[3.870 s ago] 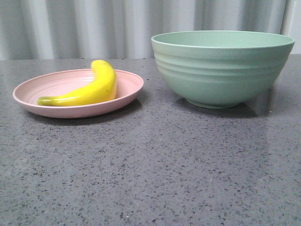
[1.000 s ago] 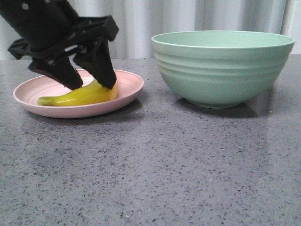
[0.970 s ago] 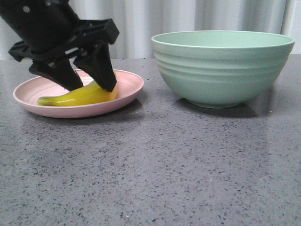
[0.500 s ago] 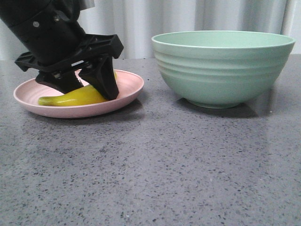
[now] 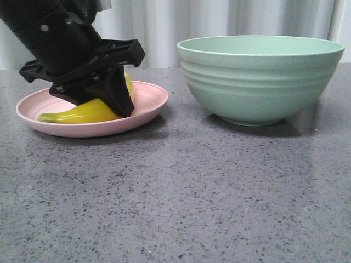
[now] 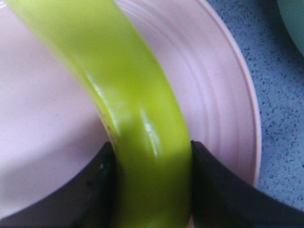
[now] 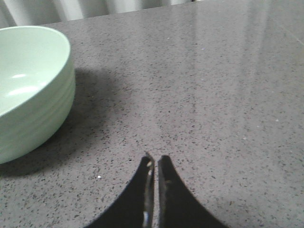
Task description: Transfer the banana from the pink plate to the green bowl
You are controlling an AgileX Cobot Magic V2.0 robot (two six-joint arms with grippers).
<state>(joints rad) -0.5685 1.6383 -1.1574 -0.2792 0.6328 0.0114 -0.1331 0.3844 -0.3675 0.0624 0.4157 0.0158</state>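
The yellow banana [image 5: 82, 112] lies on the pink plate [image 5: 148, 104] at the left of the table. My left gripper [image 5: 104, 104] is down on the plate and shut on the banana's thick middle. In the left wrist view the banana [image 6: 137, 109] fills the gap, with both black fingers [image 6: 218, 190] pressed against its sides, over the pink plate [image 6: 213, 104]. The green bowl [image 5: 258, 76] stands to the right of the plate, and its side shows in the right wrist view [image 7: 28, 90]. My right gripper [image 7: 154, 159] is shut and empty above bare table, apart from the bowl.
The grey speckled tabletop [image 5: 181, 186] runs to the front. A pale curtain [image 5: 164, 27] hangs behind the table. A gap of table separates the plate and the bowl.
My left gripper came down over the plate and its fingers closed on the banana. The banana's stem end has shifted a little to the left.
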